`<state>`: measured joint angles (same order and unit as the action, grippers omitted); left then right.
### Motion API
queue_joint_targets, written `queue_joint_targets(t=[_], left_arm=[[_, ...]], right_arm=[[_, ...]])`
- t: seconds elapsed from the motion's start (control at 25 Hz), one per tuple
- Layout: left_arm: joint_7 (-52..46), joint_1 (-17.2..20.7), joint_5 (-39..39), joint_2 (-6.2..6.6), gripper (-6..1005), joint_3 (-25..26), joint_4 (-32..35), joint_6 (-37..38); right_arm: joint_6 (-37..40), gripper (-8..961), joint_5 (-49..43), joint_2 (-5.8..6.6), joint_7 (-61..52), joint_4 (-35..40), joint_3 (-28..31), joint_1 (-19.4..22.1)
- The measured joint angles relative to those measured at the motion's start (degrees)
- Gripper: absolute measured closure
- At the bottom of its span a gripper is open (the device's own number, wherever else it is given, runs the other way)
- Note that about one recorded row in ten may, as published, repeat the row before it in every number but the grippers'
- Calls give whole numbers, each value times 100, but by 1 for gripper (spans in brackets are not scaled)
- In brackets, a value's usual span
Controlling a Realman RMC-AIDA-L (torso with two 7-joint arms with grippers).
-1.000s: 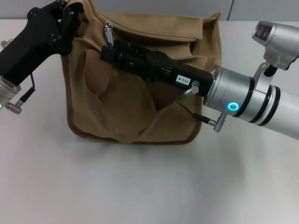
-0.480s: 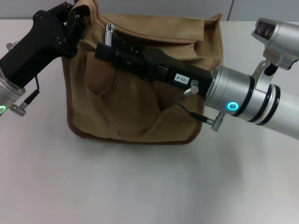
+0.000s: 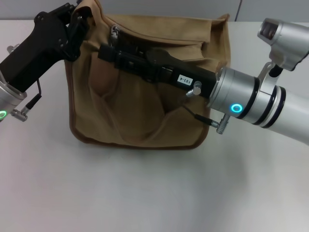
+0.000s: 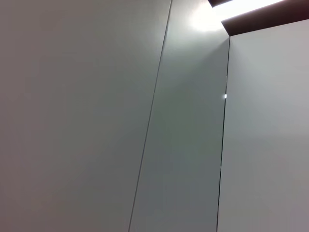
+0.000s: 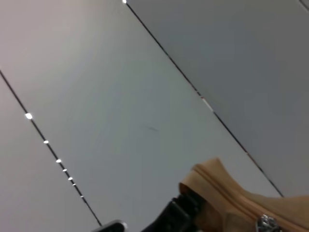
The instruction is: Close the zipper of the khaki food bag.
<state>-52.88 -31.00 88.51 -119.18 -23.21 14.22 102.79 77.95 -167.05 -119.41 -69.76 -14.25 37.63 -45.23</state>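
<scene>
The khaki food bag [image 3: 140,106] stands on the white table, its front pockets facing me. My left gripper [image 3: 78,20] is shut on the bag's top left corner and holds it up. My right gripper [image 3: 107,47] reaches across the bag's top panel from the right. Its fingers are closed at the zipper's silver pull tab [image 3: 114,32], which sticks up near the left end of the zipper [image 3: 159,39]. The right wrist view shows the bag's corner [image 5: 222,193] and the pull tab [image 5: 264,223]. The left wrist view shows only wall panels.
The white table [image 3: 145,193] spreads in front of the bag. The right arm's silver forearm [image 3: 251,104] hangs over the bag's right side. A grey wall stands behind the table.
My right gripper has slid left along the bag's top with the pull tab. The left gripper has shifted slightly, still holding the corner.
</scene>
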Motion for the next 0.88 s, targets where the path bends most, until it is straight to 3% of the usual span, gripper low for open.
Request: queue_joint_targets(t=[0.72,0.88], left_arm=[[6,-29,22,0,966,-68,-91,67],[6,-30,17,0,966,-95,-97,70]], right_arm=[[-191,237,-14,-10,438,-138,-86,-119],[-191,345,-3,-14,469,-144,-70,-81]])
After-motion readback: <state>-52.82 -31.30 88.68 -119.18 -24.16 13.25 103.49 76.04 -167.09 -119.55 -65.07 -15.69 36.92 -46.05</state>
